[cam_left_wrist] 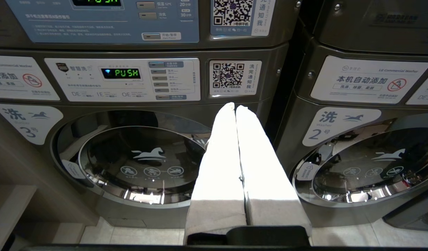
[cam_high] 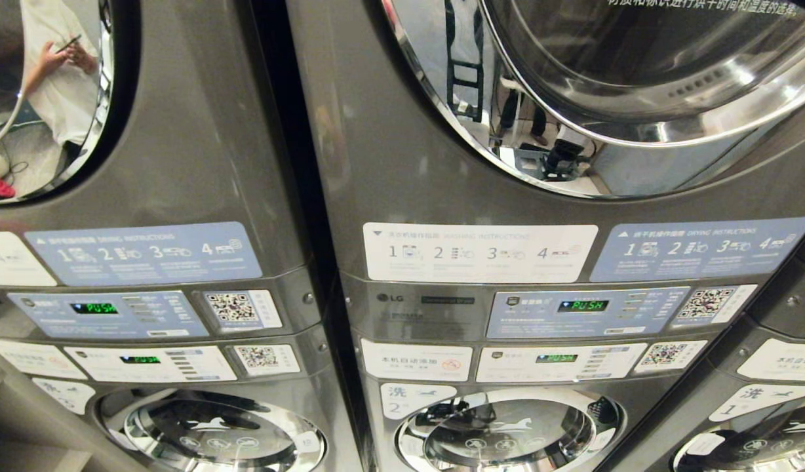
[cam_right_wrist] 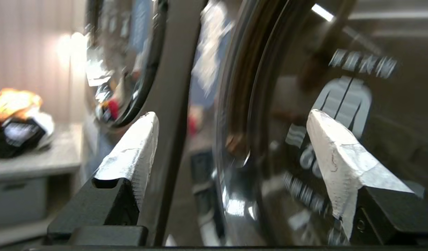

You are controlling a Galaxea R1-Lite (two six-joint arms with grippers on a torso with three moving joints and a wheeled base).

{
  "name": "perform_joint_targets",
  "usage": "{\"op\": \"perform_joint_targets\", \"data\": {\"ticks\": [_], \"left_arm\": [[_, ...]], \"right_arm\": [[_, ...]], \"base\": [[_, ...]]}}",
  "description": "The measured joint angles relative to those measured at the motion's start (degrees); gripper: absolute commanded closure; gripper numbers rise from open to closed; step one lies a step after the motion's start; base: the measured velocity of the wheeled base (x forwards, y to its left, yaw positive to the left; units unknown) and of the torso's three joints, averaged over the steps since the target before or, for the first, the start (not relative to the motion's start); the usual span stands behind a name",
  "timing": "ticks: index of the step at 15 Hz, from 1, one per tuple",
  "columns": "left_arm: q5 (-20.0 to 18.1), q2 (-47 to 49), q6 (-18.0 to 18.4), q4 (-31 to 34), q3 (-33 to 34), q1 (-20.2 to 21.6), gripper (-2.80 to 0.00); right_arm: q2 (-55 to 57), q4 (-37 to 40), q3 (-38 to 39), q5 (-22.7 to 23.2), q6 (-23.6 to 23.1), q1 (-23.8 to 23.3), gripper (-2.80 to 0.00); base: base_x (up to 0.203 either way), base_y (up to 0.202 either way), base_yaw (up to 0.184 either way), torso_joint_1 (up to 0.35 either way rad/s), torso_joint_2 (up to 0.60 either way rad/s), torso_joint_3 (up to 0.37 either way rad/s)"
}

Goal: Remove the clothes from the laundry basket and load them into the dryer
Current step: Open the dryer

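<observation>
The head view faces stacked grey LG laundry machines. The middle stack carries the dryer (cam_high: 638, 98) on top, its chrome-ringed round opening at the upper right of the view. Below the opening sit a white washing-instruction label (cam_high: 479, 252) and a blue drying-instruction label (cam_high: 701, 249). Under these, the dryer control panel (cam_high: 583, 311) shows a green "PUSH" display. A washer door (cam_high: 507, 429) lies at the bottom of the same stack. Neither arm appears in the head view.

Left gripper (cam_left_wrist: 235, 106): jaws clenched, the 2 white-padded fingers (cam_left_wrist: 217, 167) pressed together with nothing between them. It points at the lower row, between the door of washer 3 (cam_left_wrist: 140, 164) and the door of washer 2 (cam_left_wrist: 371, 167).

Right gripper (cam_right_wrist: 231, 116): jaws released, the 2 white pads (cam_right_wrist: 134, 153) standing wide apart and empty. It is close to a dark glass dryer door (cam_right_wrist: 304, 139), which fills the space between the pads; the picture is blurred.

Clothes (cam_right_wrist: 15, 118): a heap of orange, white and dark items lies on a grey worktop (cam_right_wrist: 36, 162) off to the side, well apart from the right gripper. Whether it sits in a laundry basket cannot be told.
</observation>
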Motion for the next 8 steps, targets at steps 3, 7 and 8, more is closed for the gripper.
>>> {"op": "perform_joint_targets", "data": {"ticks": [3,7,8], "left_arm": [[0.0,0.0,0.0,0.0,0.0,0.0,0.0],[0.0,0.0,0.0,0.0,0.0,0.0,0.0],[0.0,0.0,0.0,0.0,0.0,0.0,0.0]], "right_arm": [[6.3,-0.2,-7.9,-3.0,-0.3,3.3,-2.8],[11.3,-0.1,-11.9,-6.2,-0.5,7.3,-2.8],[12.1,-0.1,-12.4,-7.0,-0.5,8.0,-2.8]], "base": [[0.0,0.0,0.0,0.0,0.0,0.0],[0.0,0.0,0.0,0.0,0.0,0.0],[0.0,0.0,0.0,0.0,0.0,0.0]]}}
